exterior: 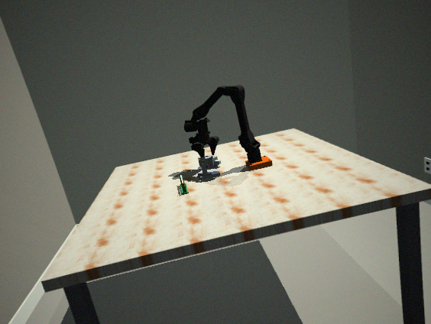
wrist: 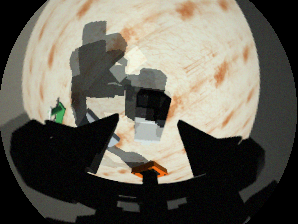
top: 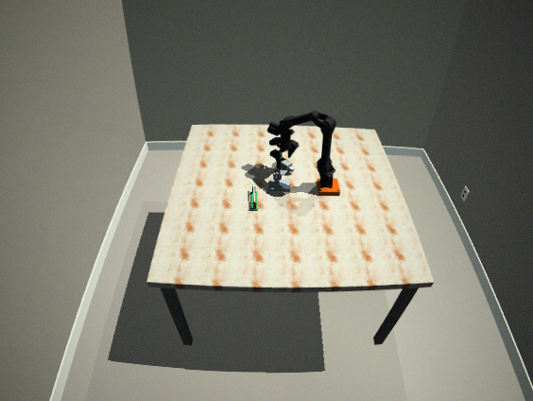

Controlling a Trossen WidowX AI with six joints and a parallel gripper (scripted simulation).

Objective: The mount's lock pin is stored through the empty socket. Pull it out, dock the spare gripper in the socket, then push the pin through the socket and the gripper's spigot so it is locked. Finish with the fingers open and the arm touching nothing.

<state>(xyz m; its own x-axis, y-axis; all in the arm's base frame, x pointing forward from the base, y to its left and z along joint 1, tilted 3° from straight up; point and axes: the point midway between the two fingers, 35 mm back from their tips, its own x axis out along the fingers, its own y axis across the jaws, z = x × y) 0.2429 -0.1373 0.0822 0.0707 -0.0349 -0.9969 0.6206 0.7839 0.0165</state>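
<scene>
The mount [top: 283,185] [exterior: 209,175] stands on the table, grey-blue with a wide foot and a block on top. In the wrist view a block with a dark top and pale face [wrist: 149,131] shows between and beyond the fingertips. My gripper [top: 283,162] [exterior: 207,155] [wrist: 149,119] is open and empty, pointing down just above the mount's top; I cannot tell whether it touches. A slim green piece [top: 253,205] [exterior: 184,189] [wrist: 59,113] with a red spot, perhaps the spare gripper, lies on the table beside the mount. The lock pin cannot be made out.
The arm's orange base [top: 328,187] [exterior: 259,163] [wrist: 150,169] stands on the table [top: 274,246] [exterior: 172,214] to the right of the mount in the top and exterior views. The arm arches over from it, and its shadow falls around the mount.
</scene>
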